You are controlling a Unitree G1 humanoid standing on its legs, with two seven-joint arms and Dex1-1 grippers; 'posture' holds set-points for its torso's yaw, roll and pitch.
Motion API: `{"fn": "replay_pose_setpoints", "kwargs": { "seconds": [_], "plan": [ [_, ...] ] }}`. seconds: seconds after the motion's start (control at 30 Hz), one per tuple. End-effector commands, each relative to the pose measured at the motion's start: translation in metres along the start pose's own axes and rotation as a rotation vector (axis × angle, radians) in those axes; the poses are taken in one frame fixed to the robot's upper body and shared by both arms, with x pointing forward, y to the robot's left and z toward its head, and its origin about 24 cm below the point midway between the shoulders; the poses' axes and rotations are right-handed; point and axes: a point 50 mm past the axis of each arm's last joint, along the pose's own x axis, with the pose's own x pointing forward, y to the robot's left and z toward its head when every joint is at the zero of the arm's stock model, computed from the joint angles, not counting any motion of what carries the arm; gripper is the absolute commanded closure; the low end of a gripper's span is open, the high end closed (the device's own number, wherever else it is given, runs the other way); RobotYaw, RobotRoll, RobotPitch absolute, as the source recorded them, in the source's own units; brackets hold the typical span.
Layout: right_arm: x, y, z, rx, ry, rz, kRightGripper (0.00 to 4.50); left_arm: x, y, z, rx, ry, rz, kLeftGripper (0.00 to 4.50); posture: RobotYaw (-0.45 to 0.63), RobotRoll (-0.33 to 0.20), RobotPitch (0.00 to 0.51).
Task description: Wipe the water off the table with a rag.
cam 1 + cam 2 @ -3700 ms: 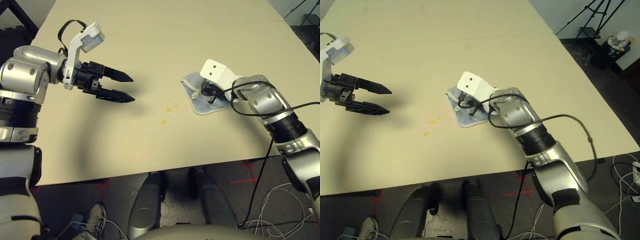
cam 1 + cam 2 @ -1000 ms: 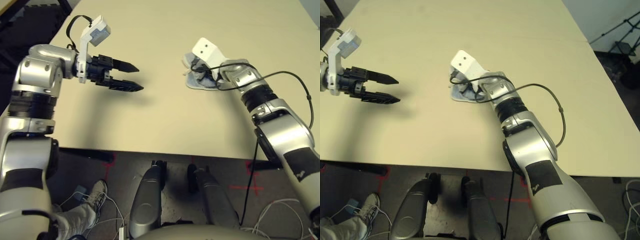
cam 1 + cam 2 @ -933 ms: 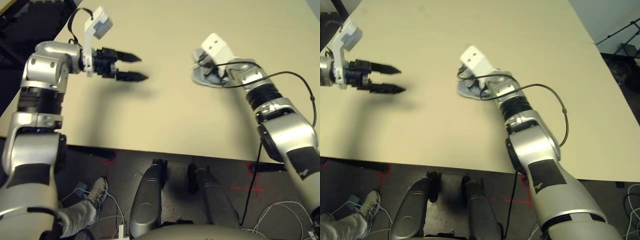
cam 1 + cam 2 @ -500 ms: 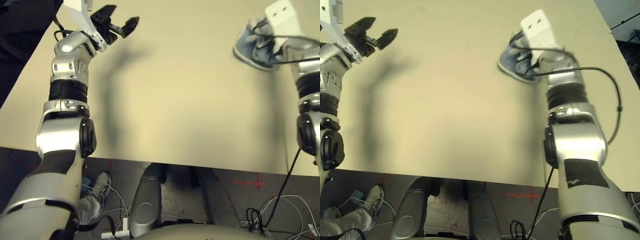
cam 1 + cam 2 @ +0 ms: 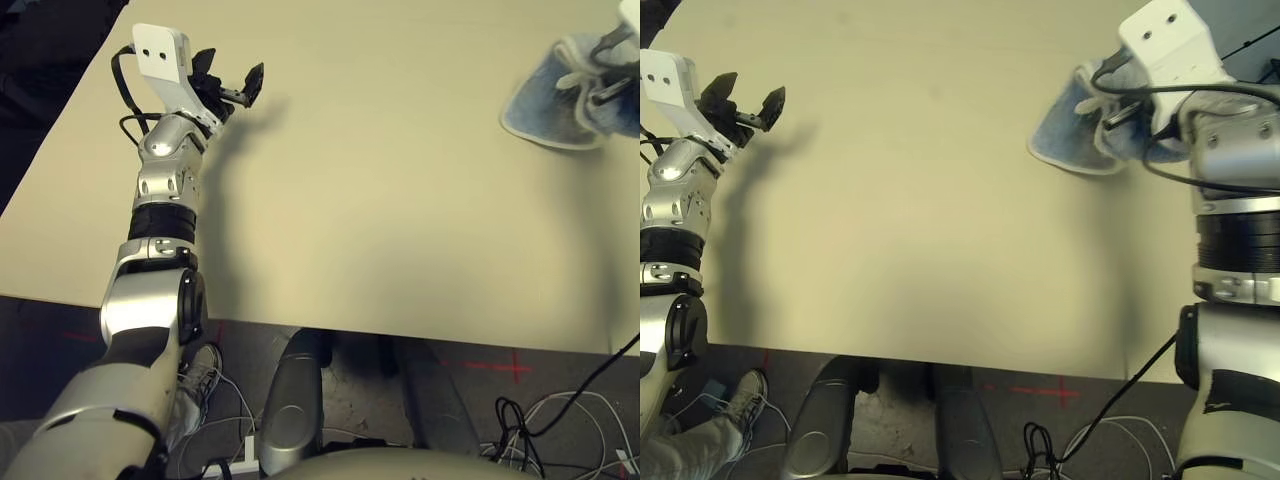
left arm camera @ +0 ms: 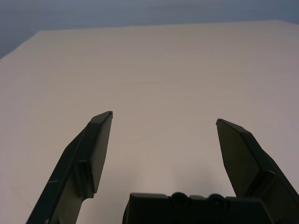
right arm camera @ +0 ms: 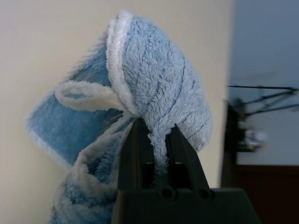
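Above the table (image 5: 380, 200) the right gripper (image 7: 154, 140), clamped on the rag (image 5: 1070, 125), has lifted away; no water shows, so wiping seems finished. Left gripper (image 6: 163, 140) stays apart.

Four views: a stereo head pair looking steeply down, and one camera on each wrist looking along its own fingers.

The two head views look down and forward from above the table (image 5: 380, 200), whose pale top takes the upper two thirds of each frame, floor along the bottom. They share the tabletop, the left gripper (image 5: 232, 82) at upper left and the rag (image 5: 1080, 125) at upper right; the right eye view sits further right, so the rag lies further in from the edge. The left wrist view faces low across bare tabletop between its spread fingers (image 6: 93, 149). The right wrist view sits very close to the rag, pinched in the right gripper (image 7: 156, 140).
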Motion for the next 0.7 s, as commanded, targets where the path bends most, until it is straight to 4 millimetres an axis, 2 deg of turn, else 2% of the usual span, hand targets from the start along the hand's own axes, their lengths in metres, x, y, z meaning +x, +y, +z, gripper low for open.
{"fn": "replay_pose_setpoints", "kwargs": {
  "seconds": [0.03,0.1,0.2,0.33,0.5,0.7],
  "plan": [
    [-0.016,-0.036,0.009,-0.012,-0.056,-0.184,4.42,-0.002,-0.001,-0.003,0.005,-0.001,0.002,0.0,0.13,0.0,0.311],
    [-0.018,-0.043,0.007,-0.006,-0.05,-0.194,4.42,0.0,-0.002,-0.002,0.006,-0.009,0.0,0.0,0.13,0.0,0.311],
    [-0.019,-0.042,0.003,-0.002,-0.031,-0.155,4.42,0.0,-0.002,0.0,0.009,-0.013,0.0,0.0,0.13,0.0,0.311],
    [-0.018,-0.028,-0.009,0.044,0.038,-0.003,4.42,0.0,-0.003,-0.001,0.006,-0.008,-0.004,0.0,0.12,0.0,0.309],
    [-0.017,-0.021,-0.02,0.059,0.093,0.073,4.42,0.0,-0.004,-0.003,0.002,-0.003,-0.009,0.0,0.11,0.0,0.31],
    [-0.009,-0.01,-0.049,0.107,0.2,0.182,4.42,0.001,-0.004,-0.002,0.002,-0.005,-0.01,0.0,0.13,0.0,0.313]
  ]
}}
